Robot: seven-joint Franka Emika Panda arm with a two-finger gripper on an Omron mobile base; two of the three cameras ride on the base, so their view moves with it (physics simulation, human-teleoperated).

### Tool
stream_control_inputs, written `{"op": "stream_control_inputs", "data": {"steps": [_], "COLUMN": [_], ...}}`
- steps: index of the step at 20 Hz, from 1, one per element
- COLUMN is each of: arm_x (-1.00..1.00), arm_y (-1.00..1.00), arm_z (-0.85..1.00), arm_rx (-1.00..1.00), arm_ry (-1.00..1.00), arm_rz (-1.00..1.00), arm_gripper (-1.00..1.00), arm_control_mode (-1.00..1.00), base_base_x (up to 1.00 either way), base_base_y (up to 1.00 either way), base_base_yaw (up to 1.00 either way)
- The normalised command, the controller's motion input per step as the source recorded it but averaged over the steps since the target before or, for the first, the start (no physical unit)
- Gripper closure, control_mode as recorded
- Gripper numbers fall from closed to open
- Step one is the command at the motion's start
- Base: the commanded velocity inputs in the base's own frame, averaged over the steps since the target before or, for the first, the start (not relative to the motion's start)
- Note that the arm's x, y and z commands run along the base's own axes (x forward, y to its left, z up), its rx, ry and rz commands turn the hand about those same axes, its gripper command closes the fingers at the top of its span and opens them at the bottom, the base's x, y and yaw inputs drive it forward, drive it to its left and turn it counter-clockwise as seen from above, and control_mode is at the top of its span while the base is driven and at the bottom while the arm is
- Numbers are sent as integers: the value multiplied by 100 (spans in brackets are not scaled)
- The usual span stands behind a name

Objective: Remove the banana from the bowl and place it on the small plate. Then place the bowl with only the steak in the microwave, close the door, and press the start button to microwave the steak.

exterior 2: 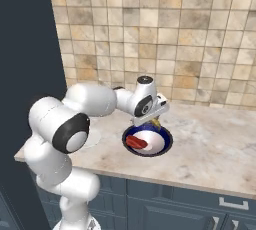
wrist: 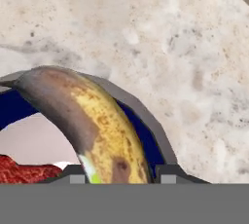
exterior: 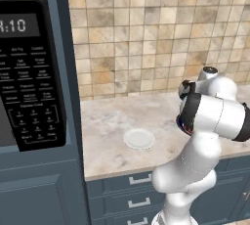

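Seen from the left base: one microwave (exterior: 29, 72), black, keypad and lit display at the left edge, framed in blue-grey cabinet; one plate (exterior: 139, 139), small, white, bare, lying alone on the marble tabletop (exterior: 112, 121) left of the arm (exterior: 205, 116). Bowl hidden there behind the arm's bulk.

Seen from the right base: one bowl (exterior 2: 166, 136), dark grey outside, blue inside with a white bottom, standing on the tabletop near the front edge, well apart from the tiled wall (exterior 2: 165, 34). One steak (exterior 2: 136, 142) inside, reddish, lying toward the bowl's left side. Gripper (exterior 2: 154, 121) lowered over the bowl's far rim, a sliver of yellow showing just beneath it. Plate mostly covered by the elbow, only a pale edge left of the bowl.

Seen from the hand: one banana (wrist: 92, 125), yellow with a brown-dark upper end, curving up from between the two finger tips and lying across the bowl's grey-edged rim; tips set tight on either side of its lower end, pinching it. Corner of the steak at lower left on the white inside. Banana inside the bowl, not on the plate.

Counted: one microwave, one bowl, one plate, one steak, one banana.
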Motion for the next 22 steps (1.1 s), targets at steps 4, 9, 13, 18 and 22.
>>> {"op": "stream_control_inputs", "data": {"steps": [4,9,13,18,22], "arm_x": [-45,-35,-4,0,8], "arm_y": [100,100,100,100,100], "arm_z": [11,1,-17,-26,-42], "arm_rx": [-8,-3,-3,0,0], "arm_ry": [4,18,25,26,24], "arm_rz": [0,0,0,0,0], "arm_gripper": [100,100,100,100,100], "arm_control_mode": [-100,-100,-100,-100,-100], "base_base_x": [0,0,0,0,0], "base_base_y": [0,0,0,0,0], "base_base_yaw": [0,0,0,0,0]}}
